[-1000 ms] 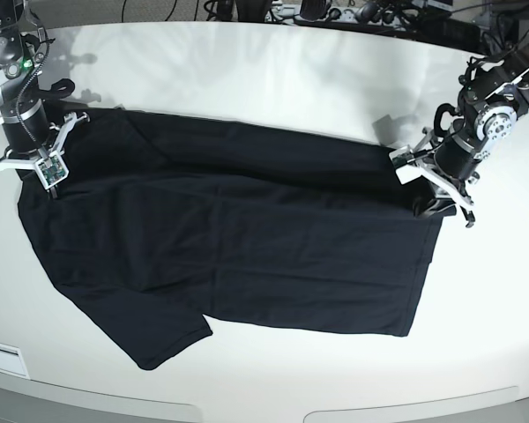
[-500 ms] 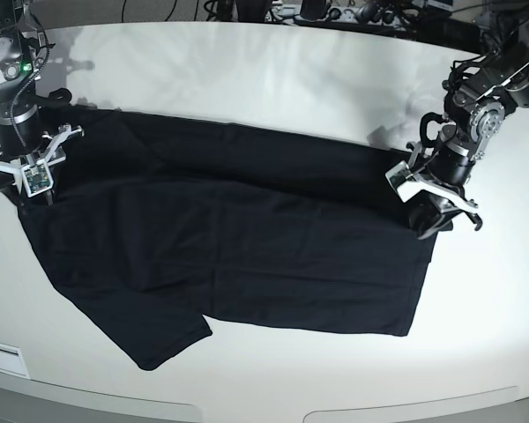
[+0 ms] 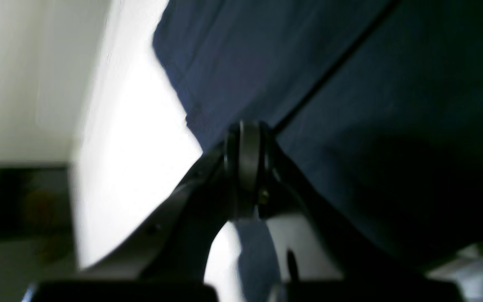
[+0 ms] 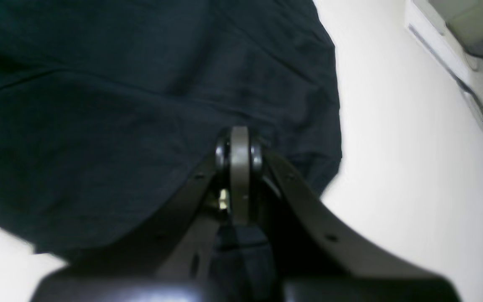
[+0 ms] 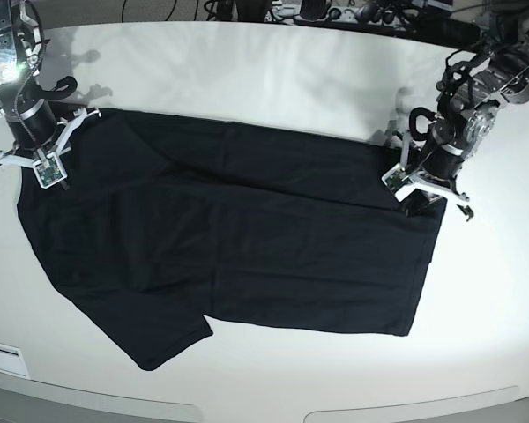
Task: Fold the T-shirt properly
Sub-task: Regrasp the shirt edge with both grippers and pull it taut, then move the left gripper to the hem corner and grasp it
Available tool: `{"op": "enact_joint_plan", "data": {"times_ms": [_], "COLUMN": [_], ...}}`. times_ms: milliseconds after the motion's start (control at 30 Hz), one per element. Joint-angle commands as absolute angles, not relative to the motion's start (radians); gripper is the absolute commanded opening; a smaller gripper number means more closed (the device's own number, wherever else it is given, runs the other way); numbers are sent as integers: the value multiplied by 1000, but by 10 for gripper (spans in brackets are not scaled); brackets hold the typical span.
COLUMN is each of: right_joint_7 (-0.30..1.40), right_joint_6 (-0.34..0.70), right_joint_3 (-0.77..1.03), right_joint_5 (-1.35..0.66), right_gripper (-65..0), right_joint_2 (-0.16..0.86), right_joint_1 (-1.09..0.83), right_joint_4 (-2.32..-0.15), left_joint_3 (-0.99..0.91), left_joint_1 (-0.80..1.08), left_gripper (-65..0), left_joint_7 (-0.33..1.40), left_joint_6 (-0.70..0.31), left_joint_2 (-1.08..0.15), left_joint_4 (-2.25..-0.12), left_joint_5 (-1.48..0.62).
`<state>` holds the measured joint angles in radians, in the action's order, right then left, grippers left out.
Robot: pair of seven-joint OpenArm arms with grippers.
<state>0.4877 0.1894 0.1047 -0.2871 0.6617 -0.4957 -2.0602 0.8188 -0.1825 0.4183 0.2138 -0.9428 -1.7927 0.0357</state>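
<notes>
The black T-shirt (image 5: pixel 229 238) lies spread flat on the white table (image 5: pixel 273 79), one sleeve pointing toward the front left. My right gripper (image 5: pixel 53 181) is at the shirt's left edge. In the right wrist view it (image 4: pixel 239 161) is shut, with nothing between the fingertips and the dark T-shirt cloth (image 4: pixel 99 105) flat below them. My left gripper (image 5: pixel 420 201) is at the shirt's right edge. In the left wrist view it (image 3: pixel 247 157) is shut above the T-shirt, and no fabric shows inside the jaws.
Cables and equipment (image 5: pixel 335 12) line the table's far edge. A white plate (image 5: pixel 0 357) sits at the front left rim. Bare white table surrounds the shirt on all sides (image 4: pixel 413 167).
Both grippers stayed shut above the shirt's edges. The left gripper moved slightly toward the back along the right edge; the right gripper shifted a little.
</notes>
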Motion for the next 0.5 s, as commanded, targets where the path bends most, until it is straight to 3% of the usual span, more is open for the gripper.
{"op": "enact_joint_plan", "data": {"times_ms": [0,267,467], "right_joint_7": [476,577,722], "right_joint_6": [200,321,287], "right_joint_3": [110,48,42], "right_joint_5": [-301,-420,-427], "right_gripper": [-650,-650,-650], "right_joint_2": [676,676,677], "right_joint_1": [-479,-362,-364], "right_joint_4": [-2047,-1756,-1752], "left_joint_3": [810,810,810], "left_joint_1": [-220,-260,-249], "left_gripper": [-650,-650,-650], "left_joint_7": [402,438,588], "left_joint_6": [190,-33,-134], "left_joint_2": [-934,-819,-823], "left_joint_4": [-1779,-1581,-1597], "left_joint_5": [17,-61,-109]}}
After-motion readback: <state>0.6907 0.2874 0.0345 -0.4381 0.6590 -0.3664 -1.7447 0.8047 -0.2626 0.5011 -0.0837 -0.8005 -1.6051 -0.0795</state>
